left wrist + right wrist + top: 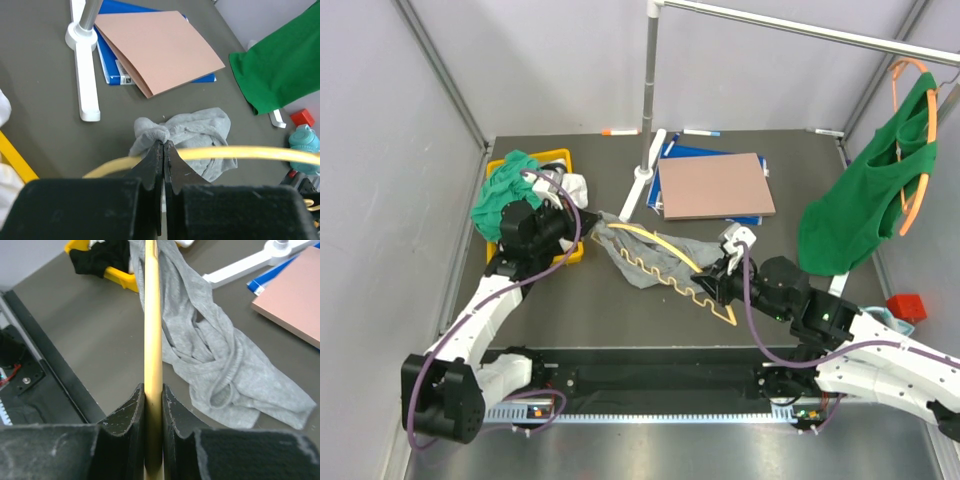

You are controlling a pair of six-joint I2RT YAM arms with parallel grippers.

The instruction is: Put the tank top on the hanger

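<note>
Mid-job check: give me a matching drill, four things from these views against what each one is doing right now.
1 left gripper
2 right gripper
3 green top
4 brown board

a lies on blue folder
b shut on the hanger
c hangs from orange hanger
d shut on the tank top

Pairs: 1-d, 2-b, 3-c, 4-a

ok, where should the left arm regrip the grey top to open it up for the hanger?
Probably the strap loop of the tank top, lying open on the table beside the hanger. Come down from above, one finger inside it; the rest is twisted and bunched, with no clean edge.
</note>
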